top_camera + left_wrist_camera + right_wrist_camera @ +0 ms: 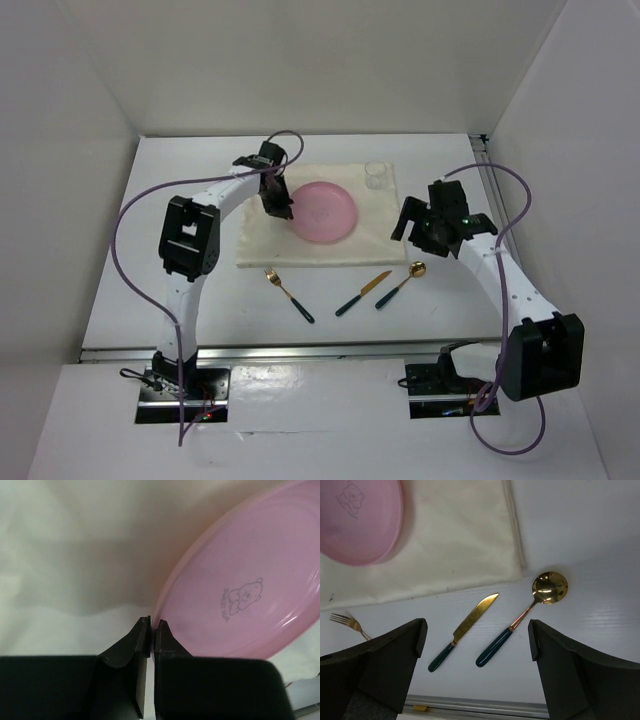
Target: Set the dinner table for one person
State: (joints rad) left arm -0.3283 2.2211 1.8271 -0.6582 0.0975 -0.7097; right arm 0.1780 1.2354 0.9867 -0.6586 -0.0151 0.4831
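White dinner table [150, 300] bears a cream cloth [260, 245]; left gripper [151, 624] pinches the rim of the pink plate [240, 580], right gripper [477, 626] gapes wide, empty.

Left claw [151, 624] reaches far forward, jaws pinched tight; right claw [477, 627] hovers, jaws spread wide.

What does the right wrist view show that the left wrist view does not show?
Only the right wrist view: the knife, the spoon, the head of the fork, and the right gripper with jaws open. Only the left wrist view: the left gripper, jaws shut on the pink plate at its rim. Both: the pink plate with its bear drawing, and the cream cloth.
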